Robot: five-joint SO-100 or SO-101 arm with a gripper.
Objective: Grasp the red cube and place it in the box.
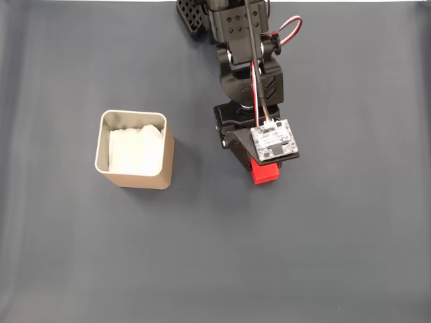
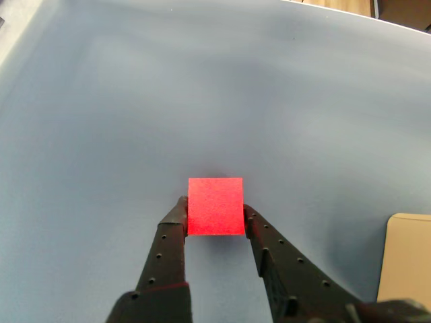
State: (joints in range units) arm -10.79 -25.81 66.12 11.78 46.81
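The red cube (image 2: 215, 202) sits between my gripper's (image 2: 214, 214) two black fingertips, which press on its left and right sides. In the fixed view the cube (image 1: 267, 173) peeks out from under the wrist's circuit board, right of centre on the grey mat. Whether it is off the mat I cannot tell. The tan box (image 1: 145, 179) with its silvery rim and white lining stands upright to my gripper's right, about a box-width away. A tan side of the box (image 2: 407, 262) shows at the right edge of the wrist view.
A grey mat (image 1: 323, 256) covers the table. The black arm (image 1: 242, 47) reaches in from the top centre of the fixed view, with red and white wires along it. A strip of wooden floor (image 2: 337, 5) lies beyond the mat's far edge.
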